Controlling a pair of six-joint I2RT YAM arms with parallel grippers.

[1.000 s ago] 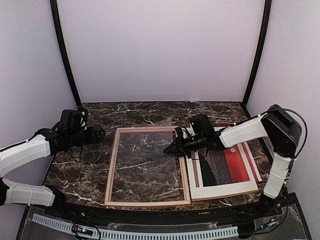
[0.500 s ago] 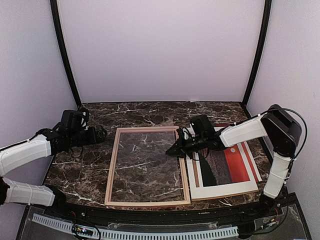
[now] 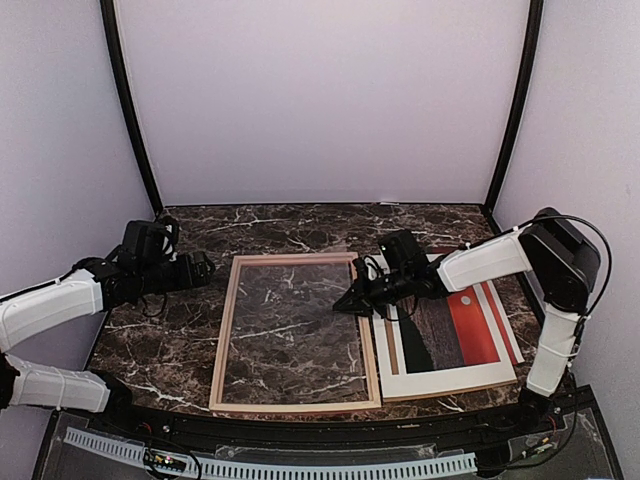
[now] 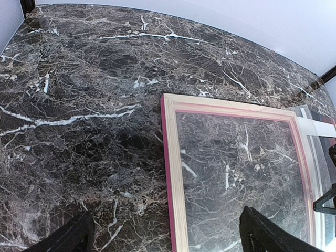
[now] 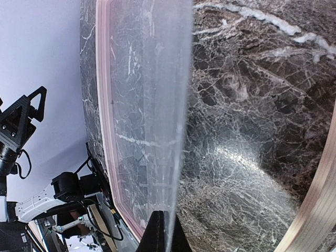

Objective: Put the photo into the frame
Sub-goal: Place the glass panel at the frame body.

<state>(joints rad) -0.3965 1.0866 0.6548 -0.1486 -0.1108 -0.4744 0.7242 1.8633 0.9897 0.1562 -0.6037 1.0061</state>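
Photo (image 3: 440, 335): lies face up on the tabletop (image 3: 170, 340), just right of the frame (image 3: 228, 330) and not yet in it. Part of it is hidden under the right arm.

Frame: flat at centre, pale wood back up, with the pink face edge showing in the left wrist view (image 4: 173, 173).

Clear pane (image 5: 152, 105): tilted over the frame opening, one edge raised. The right tool (image 3: 350, 298) is clenched on that thin edge near the frame's right rail.

Left tool (image 3: 200, 268): released, fingers (image 4: 71, 236) spread wide. It hovers over bare tabletop left of the frame and touches nothing.

We judge the step in hand to be handling the pane at the opening. We cannot tell whether it is going in or coming out.

To do it well:
- Pivot the pane slowly about its low edge, because the pinch is narrow and the sheet may flex or slip.
- Move the raised edge squarely to the rails so no corner catches the wood.
- Bring the left tool to the left rail to stop the frame sliding.
- Avoid sweeping the right arm across the photo.
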